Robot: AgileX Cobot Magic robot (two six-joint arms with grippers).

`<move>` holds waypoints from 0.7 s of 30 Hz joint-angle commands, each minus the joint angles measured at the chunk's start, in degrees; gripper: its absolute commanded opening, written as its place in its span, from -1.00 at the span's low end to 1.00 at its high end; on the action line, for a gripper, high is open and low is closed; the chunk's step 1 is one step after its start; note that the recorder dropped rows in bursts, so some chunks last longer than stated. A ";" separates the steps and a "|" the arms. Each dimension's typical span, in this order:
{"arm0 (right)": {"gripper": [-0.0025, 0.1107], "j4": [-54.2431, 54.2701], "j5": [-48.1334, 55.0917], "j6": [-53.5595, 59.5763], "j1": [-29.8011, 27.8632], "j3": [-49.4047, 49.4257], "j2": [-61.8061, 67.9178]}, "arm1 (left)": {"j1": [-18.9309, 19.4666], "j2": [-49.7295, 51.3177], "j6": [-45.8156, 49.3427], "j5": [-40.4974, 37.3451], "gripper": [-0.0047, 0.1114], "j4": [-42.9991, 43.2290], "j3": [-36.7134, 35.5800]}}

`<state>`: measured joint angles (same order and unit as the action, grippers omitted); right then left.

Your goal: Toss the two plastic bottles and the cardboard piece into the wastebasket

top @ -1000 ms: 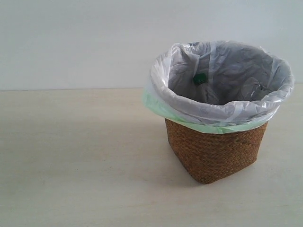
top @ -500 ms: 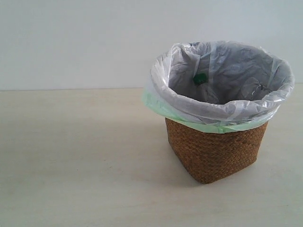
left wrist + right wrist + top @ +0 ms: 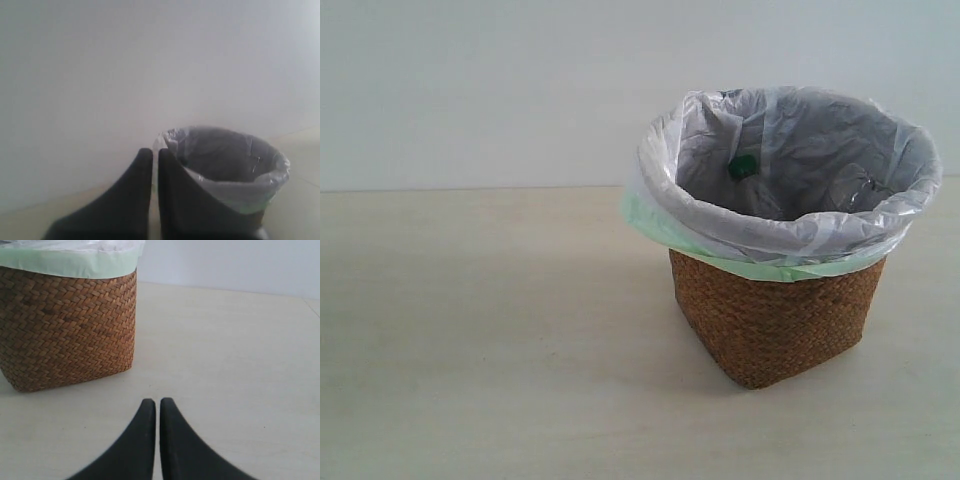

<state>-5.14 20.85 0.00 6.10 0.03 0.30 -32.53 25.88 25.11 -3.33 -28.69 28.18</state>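
Observation:
The brown wicker wastebasket [image 3: 775, 325] with its white and pale green bag stands right of centre on the table. Inside it a green bottle cap [image 3: 741, 166] shows, and a clear bottle [image 3: 855, 188] glints against the liner. The black-capped bottle and the cardboard piece are hidden. My left gripper [image 3: 155, 150] is shut and empty, held high, with the wastebasket [image 3: 235, 192] just beyond its fingertips. Low over the table, my right gripper [image 3: 157, 401] is shut with nothing in it, the wastebasket [image 3: 70, 325] standing off to one side. Neither gripper appears in the exterior view.
A pale wooden tabletop [image 3: 480, 340] stretches to the left of the wastebasket, with a plain white wall [image 3: 480, 90] behind it. In the right wrist view the table edge [image 3: 312, 305] shows at the far corner.

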 commanded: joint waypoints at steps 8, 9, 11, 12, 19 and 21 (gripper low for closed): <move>-0.96 0.01 -0.09 0.00 -0.31 -0.03 -0.30 | -0.08 -4.49 -4.39 1.48 -0.85 -0.85 -14.29; -0.96 0.01 -0.09 0.00 -0.31 -0.03 -0.30 | -0.08 -4.49 -4.39 1.48 -0.85 -0.85 -14.56; -0.96 0.01 -0.09 0.00 -0.31 -0.03 -0.30 | -0.08 -4.49 -4.39 0.71 -0.85 -0.85 -14.68; -0.96 0.01 -0.09 0.00 -0.31 -0.03 -0.30 | -0.08 -4.49 -4.39 0.55 -0.85 -0.85 -14.68; -0.96 0.01 -0.09 0.00 -0.31 -0.03 -0.30 | -0.08 -4.49 -4.28 0.31 -0.85 -0.85 -14.68; -0.96 0.01 -0.09 0.00 -0.31 -0.03 -0.30 | 0.17 -5.00 -4.28 0.31 -0.85 -0.73 -14.68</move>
<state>-5.14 20.85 0.00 6.10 0.03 0.30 -32.53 21.66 21.49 -2.97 -29.05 13.73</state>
